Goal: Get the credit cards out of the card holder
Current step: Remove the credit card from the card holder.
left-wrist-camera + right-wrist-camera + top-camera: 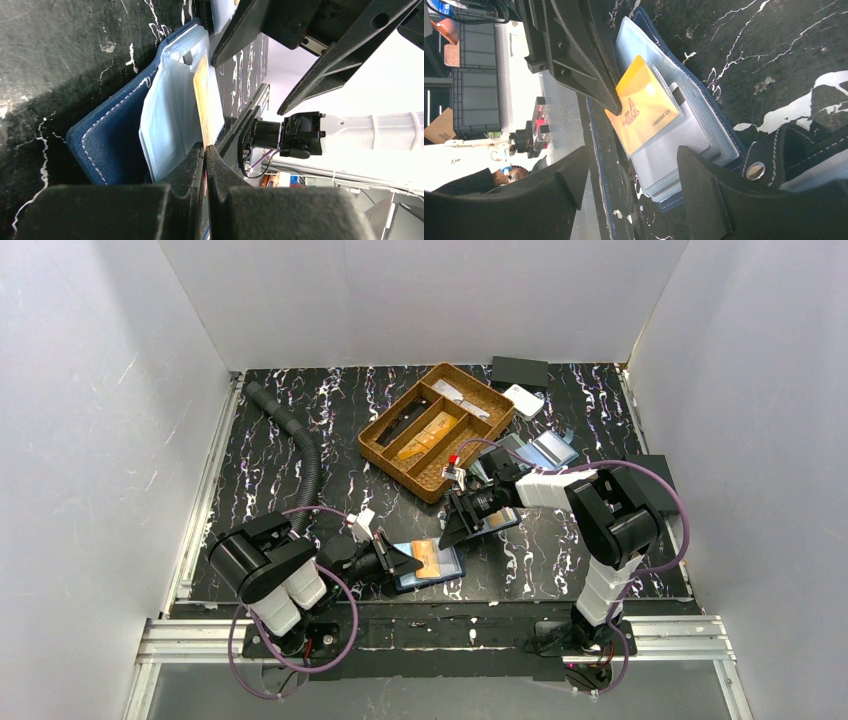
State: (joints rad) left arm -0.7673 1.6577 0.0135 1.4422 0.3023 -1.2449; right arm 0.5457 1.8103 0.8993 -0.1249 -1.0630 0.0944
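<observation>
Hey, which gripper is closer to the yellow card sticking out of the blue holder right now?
Left. The left gripper has its jaws shut on the edge of the yellow card, at the blue holder. The right gripper hangs above the holder, jaws open, clear of the card.

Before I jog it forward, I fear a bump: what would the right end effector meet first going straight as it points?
The right end effector would probably meet the credit card, half out of the card holder just ahead; depth is unclear.
</observation>
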